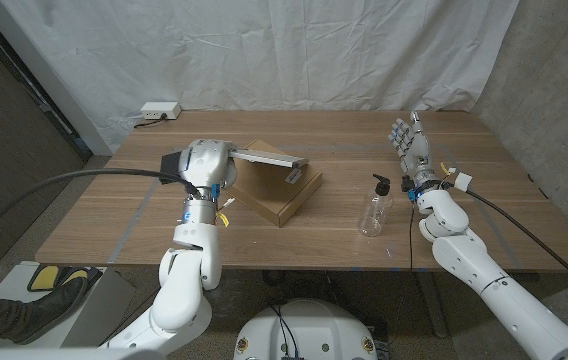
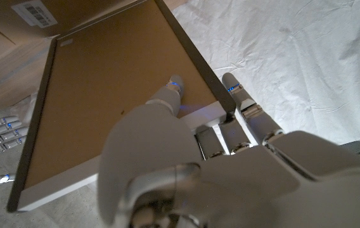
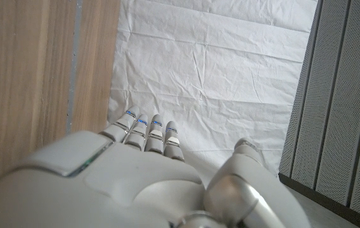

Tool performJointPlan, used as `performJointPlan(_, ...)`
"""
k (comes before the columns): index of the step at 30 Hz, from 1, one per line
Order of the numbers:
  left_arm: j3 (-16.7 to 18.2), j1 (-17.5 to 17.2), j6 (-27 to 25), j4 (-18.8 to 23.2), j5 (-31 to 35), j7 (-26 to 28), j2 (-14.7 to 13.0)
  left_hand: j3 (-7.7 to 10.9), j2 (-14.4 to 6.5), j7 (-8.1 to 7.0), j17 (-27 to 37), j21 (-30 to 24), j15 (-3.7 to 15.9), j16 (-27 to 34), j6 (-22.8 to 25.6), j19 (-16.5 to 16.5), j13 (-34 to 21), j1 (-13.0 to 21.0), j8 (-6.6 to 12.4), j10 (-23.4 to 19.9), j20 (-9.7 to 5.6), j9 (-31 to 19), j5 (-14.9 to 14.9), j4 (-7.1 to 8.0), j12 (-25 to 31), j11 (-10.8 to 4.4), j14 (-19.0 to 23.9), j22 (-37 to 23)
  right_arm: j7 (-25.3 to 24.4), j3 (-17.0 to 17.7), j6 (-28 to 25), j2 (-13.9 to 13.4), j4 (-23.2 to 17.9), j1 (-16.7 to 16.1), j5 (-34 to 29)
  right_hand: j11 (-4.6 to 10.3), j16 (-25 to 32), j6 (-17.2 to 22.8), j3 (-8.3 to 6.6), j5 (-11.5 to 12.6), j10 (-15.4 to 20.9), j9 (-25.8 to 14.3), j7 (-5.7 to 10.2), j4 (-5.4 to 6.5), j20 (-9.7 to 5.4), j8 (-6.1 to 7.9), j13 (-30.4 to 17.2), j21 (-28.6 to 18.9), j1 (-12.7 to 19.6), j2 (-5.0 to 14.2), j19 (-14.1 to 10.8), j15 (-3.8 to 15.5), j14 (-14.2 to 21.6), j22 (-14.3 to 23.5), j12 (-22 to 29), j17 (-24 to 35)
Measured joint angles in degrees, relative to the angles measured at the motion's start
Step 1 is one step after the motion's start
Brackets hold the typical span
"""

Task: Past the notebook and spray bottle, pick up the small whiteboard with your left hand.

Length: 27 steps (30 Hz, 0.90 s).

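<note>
Head view: the left hand holds the small whiteboard lifted off the table, tilted, just above the brown notebook; the spray bottle stands upright well to the right of the notebook; the right hand stands beyond the bottle, fingers straight and slightly apart, holding nothing; left wrist view shows the thumb on the whiteboard's brown back, fingers around its edge.

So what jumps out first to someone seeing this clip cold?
The left hand at the table's left-middle holds the small whiteboard lifted, tilted over the brown notebook. Right of that stands a clear spray bottle, and the right hand waits beyond it, fingers upright.
</note>
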State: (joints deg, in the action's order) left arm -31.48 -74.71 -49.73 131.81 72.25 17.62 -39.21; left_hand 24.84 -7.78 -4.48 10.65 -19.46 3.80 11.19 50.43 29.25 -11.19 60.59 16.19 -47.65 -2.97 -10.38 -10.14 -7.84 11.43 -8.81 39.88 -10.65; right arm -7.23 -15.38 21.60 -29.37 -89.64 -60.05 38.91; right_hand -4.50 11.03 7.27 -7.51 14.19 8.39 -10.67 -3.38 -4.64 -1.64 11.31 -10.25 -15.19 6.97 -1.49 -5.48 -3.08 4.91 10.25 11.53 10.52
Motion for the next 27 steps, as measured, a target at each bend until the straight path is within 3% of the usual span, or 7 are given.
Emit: performJointPlan(27,1.59,0.90,3.54,-0.19,3.79,-0.25,2.53,1.26,-0.20,-0.22,0.00,0.00,0.20,0.00,1.59,0.21,0.13,0.82,-0.45,-0.97,0.21,0.14,0.22,0.16,0.23,-0.46,0.81,-0.01,0.77,0.58,0.50,-0.26,0.53,-0.35,0.58,0.00,0.00,0.00,0.00,0.00,0.00,0.00,0.00,0.00,0.00,0.00,0.00,0.37,0.00,0.00,0.00,0.00,0.00,0.00,0.00,0.00)
